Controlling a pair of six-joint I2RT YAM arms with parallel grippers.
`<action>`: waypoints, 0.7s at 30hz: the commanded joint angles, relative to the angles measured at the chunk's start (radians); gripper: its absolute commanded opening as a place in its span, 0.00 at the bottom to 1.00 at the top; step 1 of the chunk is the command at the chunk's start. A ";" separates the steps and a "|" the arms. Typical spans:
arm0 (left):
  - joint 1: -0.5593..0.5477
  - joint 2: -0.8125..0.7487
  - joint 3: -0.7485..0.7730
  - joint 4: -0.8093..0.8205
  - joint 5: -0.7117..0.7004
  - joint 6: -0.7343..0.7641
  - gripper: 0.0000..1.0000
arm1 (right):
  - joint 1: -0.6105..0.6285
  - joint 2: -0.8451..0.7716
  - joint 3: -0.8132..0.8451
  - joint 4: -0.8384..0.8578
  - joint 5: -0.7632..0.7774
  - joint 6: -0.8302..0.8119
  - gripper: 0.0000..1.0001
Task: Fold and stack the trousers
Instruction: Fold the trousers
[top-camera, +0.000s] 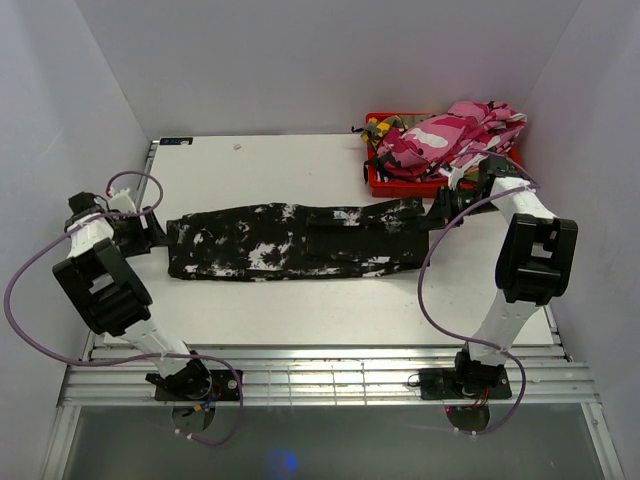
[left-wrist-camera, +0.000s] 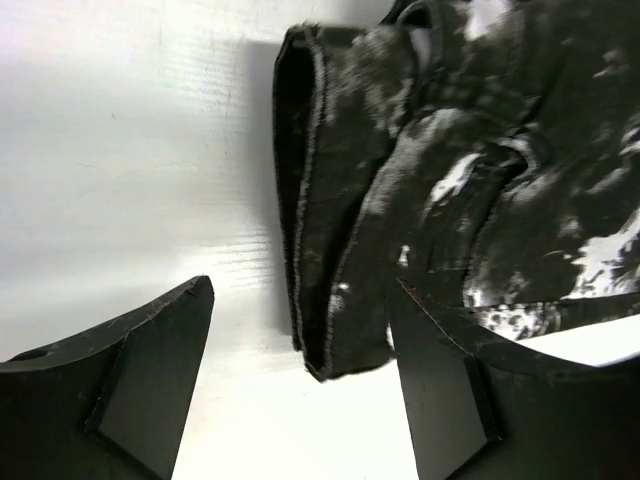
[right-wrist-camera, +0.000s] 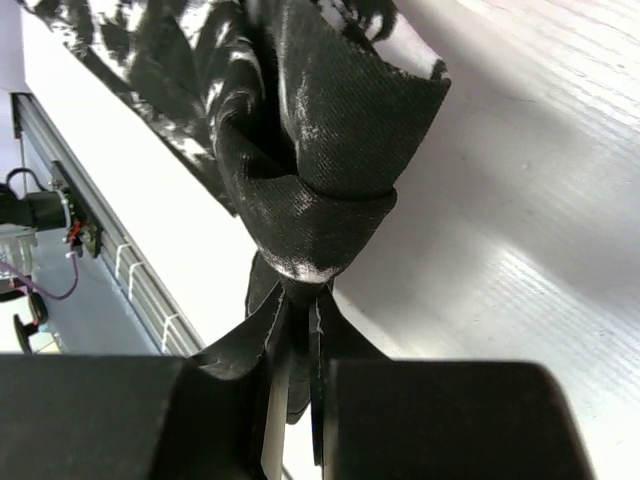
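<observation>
Soft, limp black trousers (top-camera: 290, 240): right gripper (right-wrist-camera: 290, 400) clamped on bunched end; left gripper (left-wrist-camera: 300, 350) agape, thick hem below jaws, likely best hold.

Black trousers (top-camera: 295, 240) white-splotched; pink-white camouflage trousers (top-camera: 450, 135); red bin (top-camera: 385, 182).

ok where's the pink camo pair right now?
Top view, far right corner of the table: the pink camo trousers are heaped on the red bin, just beyond the right gripper, which pinches one end of the black trousers.
</observation>
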 joint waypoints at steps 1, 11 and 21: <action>-0.012 0.034 -0.035 0.044 0.041 0.038 0.79 | -0.010 -0.074 0.074 -0.099 -0.072 -0.014 0.08; -0.067 0.079 -0.129 0.084 0.205 0.035 0.59 | -0.009 -0.128 0.156 -0.133 -0.163 0.159 0.08; -0.228 0.027 -0.184 0.182 0.295 -0.041 0.00 | 0.109 -0.226 0.148 0.149 -0.160 0.530 0.08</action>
